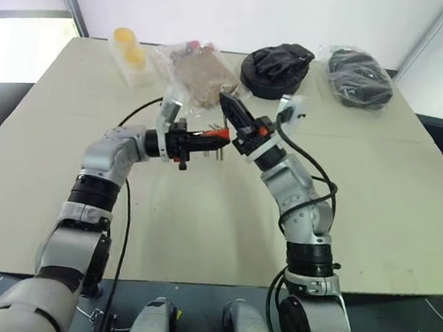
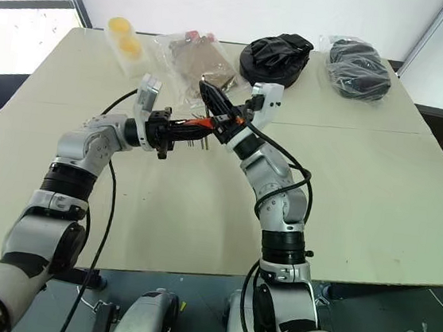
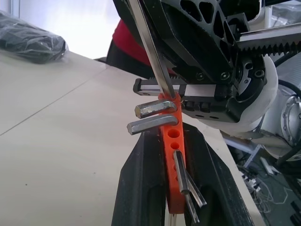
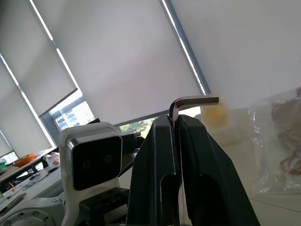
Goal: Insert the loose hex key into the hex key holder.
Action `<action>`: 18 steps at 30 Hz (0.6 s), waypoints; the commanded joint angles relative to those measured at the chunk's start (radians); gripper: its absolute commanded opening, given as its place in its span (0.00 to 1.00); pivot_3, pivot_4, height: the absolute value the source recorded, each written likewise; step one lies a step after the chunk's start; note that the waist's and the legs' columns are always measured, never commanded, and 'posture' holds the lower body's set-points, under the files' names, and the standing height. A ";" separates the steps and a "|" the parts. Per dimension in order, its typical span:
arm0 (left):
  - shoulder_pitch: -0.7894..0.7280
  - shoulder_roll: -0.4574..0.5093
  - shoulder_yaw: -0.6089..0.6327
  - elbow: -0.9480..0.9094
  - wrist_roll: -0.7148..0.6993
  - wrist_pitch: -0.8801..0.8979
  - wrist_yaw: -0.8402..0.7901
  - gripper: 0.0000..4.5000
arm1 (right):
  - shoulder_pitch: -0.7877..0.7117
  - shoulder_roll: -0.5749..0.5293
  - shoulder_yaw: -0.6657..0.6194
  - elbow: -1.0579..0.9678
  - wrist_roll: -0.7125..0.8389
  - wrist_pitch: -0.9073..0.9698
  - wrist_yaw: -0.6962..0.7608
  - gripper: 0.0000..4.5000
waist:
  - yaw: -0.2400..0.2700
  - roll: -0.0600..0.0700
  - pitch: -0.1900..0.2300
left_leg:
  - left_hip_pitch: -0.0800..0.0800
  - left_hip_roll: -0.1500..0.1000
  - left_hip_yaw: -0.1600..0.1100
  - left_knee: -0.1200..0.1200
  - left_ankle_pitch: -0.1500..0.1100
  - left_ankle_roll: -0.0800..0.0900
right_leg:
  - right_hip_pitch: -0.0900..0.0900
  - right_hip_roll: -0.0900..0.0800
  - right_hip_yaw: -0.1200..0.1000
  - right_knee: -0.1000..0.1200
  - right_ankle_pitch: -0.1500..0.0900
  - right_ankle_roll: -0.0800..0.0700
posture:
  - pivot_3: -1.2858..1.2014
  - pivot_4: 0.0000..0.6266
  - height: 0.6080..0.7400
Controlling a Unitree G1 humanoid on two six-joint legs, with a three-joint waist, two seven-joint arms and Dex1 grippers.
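While both arms meet above the table (image 1: 409, 203), you have the key's tip at the holder's top end.

Largest first: the cream table lies well below, with bagged items, a yellow-lidded container and black bundles along its far edge. Your left pincer (image 3: 175, 155) is clamped on the orange hex key holder (image 3: 173, 160), its row of holes facing you. Your right pincer (image 4: 176, 123) is closed on the loose hex key (image 3: 150, 47), whose long shaft slants down to the holder's topmost end.
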State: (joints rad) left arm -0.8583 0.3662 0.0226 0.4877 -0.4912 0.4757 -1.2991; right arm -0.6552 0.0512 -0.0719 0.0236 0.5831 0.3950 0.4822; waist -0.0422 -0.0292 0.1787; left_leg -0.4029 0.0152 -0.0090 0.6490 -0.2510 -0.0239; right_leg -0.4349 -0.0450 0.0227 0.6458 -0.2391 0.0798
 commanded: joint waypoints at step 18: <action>-0.029 -0.008 0.070 -0.010 -0.038 -0.027 0.037 0.00 | -0.002 -0.059 -0.001 -0.017 0.015 0.004 0.030 0.01 | 0.000 0.000 0.000 | 0.000 0.000 0.000 0.000 0.000 0.000 | 0.000 0.000 0.000 0.000 0.000 0.000 | 0.52 0.24 1.00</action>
State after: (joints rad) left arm -0.8583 0.3546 0.0448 0.5075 -0.4917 0.4750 -1.2585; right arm -0.6556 0.0072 -0.0746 0.0231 0.5941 0.3876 0.5046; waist -0.0418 -0.0292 0.1787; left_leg -0.4030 0.0151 -0.0090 0.6491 -0.2510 -0.0240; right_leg -0.4348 -0.0451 0.0227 0.6458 -0.2391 0.0799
